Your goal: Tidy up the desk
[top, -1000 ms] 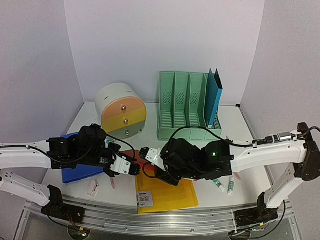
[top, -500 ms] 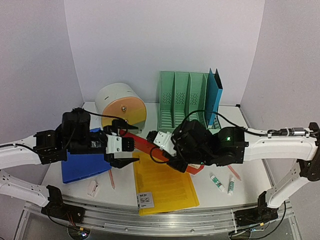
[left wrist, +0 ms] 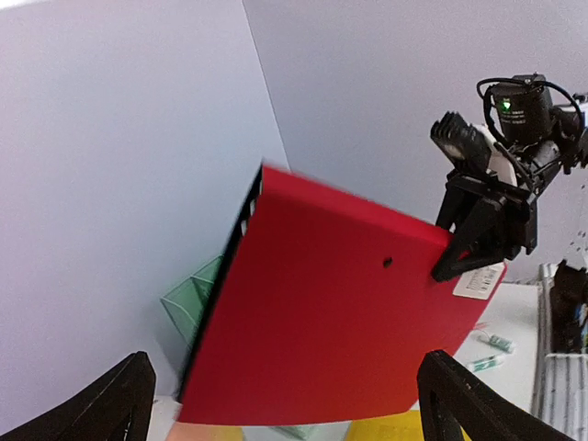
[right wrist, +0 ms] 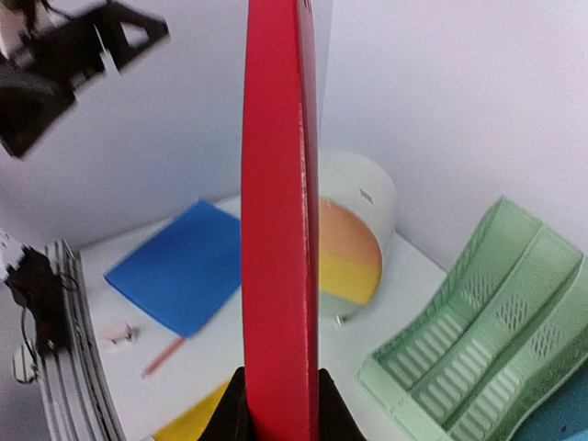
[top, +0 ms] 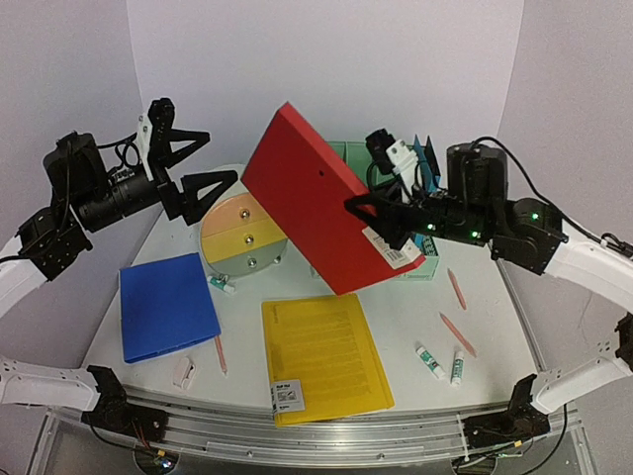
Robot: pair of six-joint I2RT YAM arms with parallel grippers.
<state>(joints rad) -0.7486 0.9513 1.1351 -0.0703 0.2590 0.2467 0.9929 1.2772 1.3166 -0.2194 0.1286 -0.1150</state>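
White table (top: 410, 312) with a flat matte top and a silver rail (top: 326, 435) along the near edge. Pale lilac walls (top: 326, 59) close it in on the left, back and right. In my overhead view it fills the lower half, under both arms.

Right tool (top: 376, 220) is pinching a red binder (top: 316, 198) at its lower right edge, just by the white label. The binder is in the air and tilted, well clear of the tabletop. On the right wrist cam I see it edge-on, clamped between the two fingers (right wrist: 230, 409).

Left tool (top: 203, 163) is raised at the left with its jaws spread wide and nothing in them. On the left wrist cam I get the binder's red face and the right tool on its corner.

On the table:
- blue folder (top: 166, 305) flat at the left
- yellow folder (top: 324, 356) flat at front centre, white label at its near left corner
- round white drawer unit (top: 242, 228) at back left, with orange and yellow fronts, partly behind the binder
- green file rack (top: 332, 150) at the back, mostly hidden, with a teal folder (top: 427, 163) upright at its right end
- two glue sticks (top: 430, 361) side by side, right of the yellow folder
- two pink pens (top: 456, 287) further right, and a third (top: 221, 354) between the blue and yellow folders
- small white item (top: 183, 371) near that third pen, can't tell what it is
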